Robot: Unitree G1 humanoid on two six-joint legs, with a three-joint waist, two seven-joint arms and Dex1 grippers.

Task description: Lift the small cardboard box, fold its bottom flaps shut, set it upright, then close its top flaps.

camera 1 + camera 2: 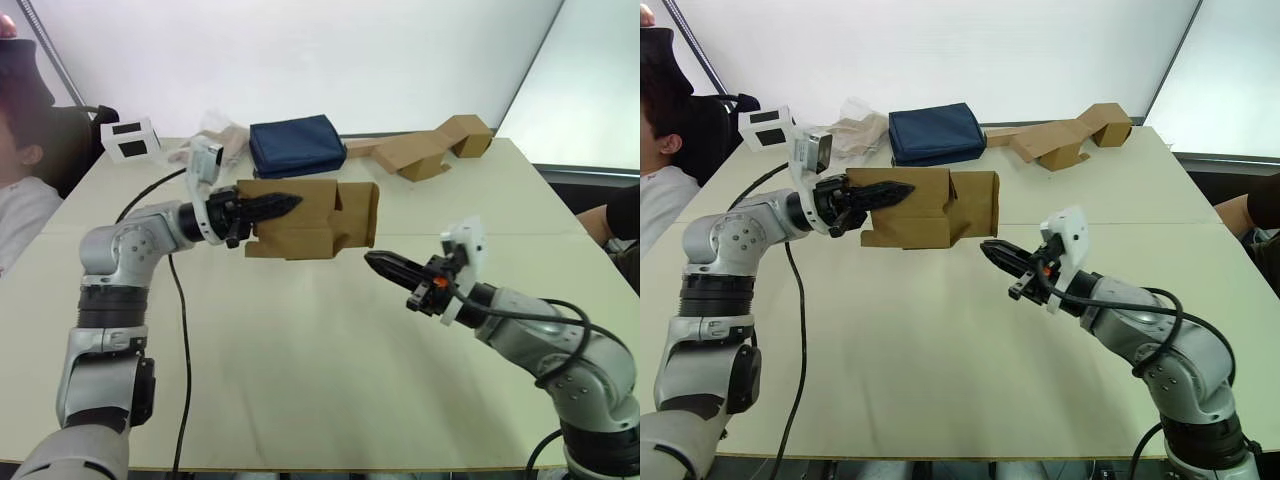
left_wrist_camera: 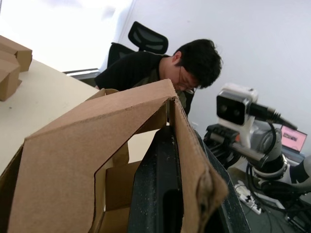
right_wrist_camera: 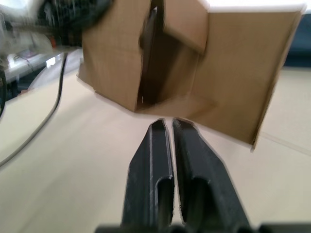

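Observation:
The small cardboard box (image 1: 310, 228) hangs on its side well above the table (image 1: 300, 360), its open end turned to the right with the flaps (image 1: 360, 212) standing ajar. My left gripper (image 1: 285, 203) is shut on the box's front wall, one finger (image 2: 160, 194) inside and one outside. My right gripper (image 1: 372, 260) is shut on nothing, a little below and to the right of the open end, pointing at it. In the right wrist view the closed fingertips (image 3: 165, 124) sit just short of the box (image 3: 233, 63).
A navy blue pouch (image 1: 295, 145), bent brown cardboard pieces (image 1: 430, 150), crumpled wrapping (image 1: 222, 138) and a small white box (image 1: 130, 138) lie along the far edge. A black cable (image 1: 178, 300) runs down the left side. People sit at the left (image 1: 20, 190) and right (image 1: 612, 215).

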